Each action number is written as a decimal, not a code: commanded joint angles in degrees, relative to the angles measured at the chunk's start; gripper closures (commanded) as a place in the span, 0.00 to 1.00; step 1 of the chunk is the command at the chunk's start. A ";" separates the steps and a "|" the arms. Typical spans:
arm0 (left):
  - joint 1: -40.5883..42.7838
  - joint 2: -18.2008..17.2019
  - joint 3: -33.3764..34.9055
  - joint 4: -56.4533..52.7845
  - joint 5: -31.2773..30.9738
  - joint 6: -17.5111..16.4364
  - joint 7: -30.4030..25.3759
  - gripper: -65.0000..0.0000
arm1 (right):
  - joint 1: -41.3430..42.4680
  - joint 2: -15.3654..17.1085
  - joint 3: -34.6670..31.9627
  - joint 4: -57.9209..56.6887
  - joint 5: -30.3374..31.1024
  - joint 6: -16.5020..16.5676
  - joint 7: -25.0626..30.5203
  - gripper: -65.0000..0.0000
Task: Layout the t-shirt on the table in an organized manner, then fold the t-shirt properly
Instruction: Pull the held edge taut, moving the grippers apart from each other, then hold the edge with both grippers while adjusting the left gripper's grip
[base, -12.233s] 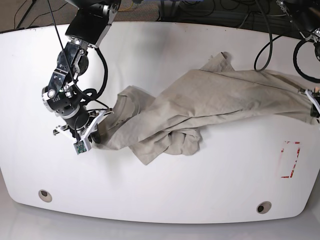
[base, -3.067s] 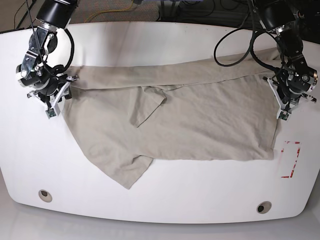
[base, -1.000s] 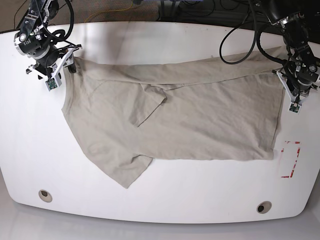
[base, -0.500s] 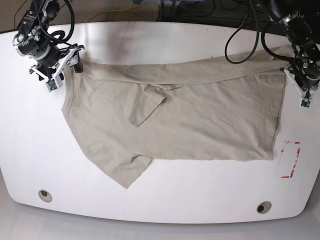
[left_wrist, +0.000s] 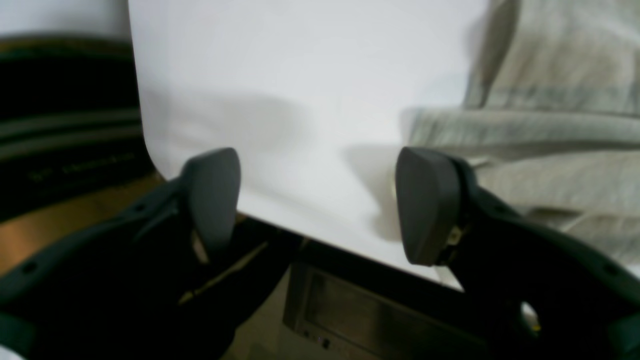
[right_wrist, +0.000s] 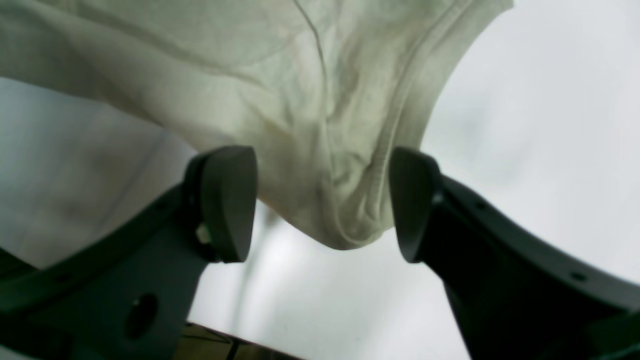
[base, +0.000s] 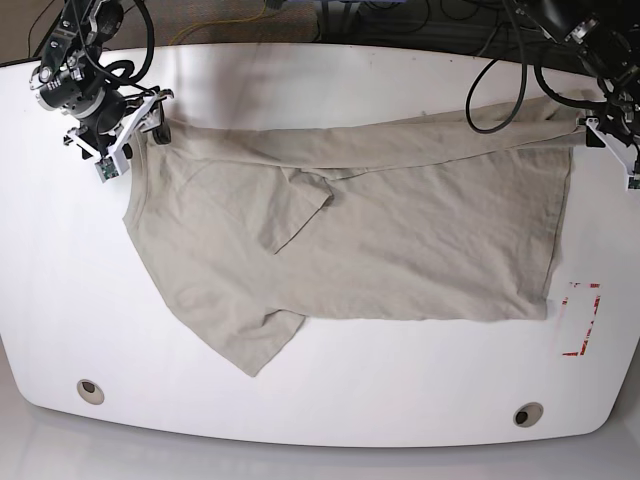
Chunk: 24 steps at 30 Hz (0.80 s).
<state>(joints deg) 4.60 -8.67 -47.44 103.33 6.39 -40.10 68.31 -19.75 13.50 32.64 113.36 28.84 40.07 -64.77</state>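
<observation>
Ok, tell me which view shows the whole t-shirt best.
The base view: the t-shirt lies spread out, entirely visible. The right wrist view shows only a bunched edge; the left wrist view only a blurred hem corner.

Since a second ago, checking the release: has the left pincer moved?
Yes. The left pincer has moved outward, away from the red dashed mark, toward the table edge.

Black cables (base: 400, 20) lie tangled on the floor (base: 250, 25) along the top edge of the base view, with a yellow cable (base: 235, 18) left of centre. A dark box (left_wrist: 350, 310) sits at bottom centre of the left wrist view.
</observation>
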 joint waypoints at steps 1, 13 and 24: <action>-0.51 -0.70 -0.87 0.80 -1.69 0.10 -0.40 0.28 | 0.28 0.79 0.37 0.27 1.09 -0.07 0.73 0.39; 0.81 -0.70 -1.04 -3.24 -11.62 0.10 -0.05 0.28 | 0.19 -0.79 0.28 0.27 0.83 -0.07 0.73 0.39; 0.54 -0.70 -1.13 -8.60 -12.59 0.10 -0.31 0.29 | 0.10 -1.15 0.28 0.27 0.83 -0.07 0.73 0.39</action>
<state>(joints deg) 5.72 -8.27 -48.40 94.02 -5.67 -40.10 68.75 -19.88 11.88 32.64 112.75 28.77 40.03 -64.99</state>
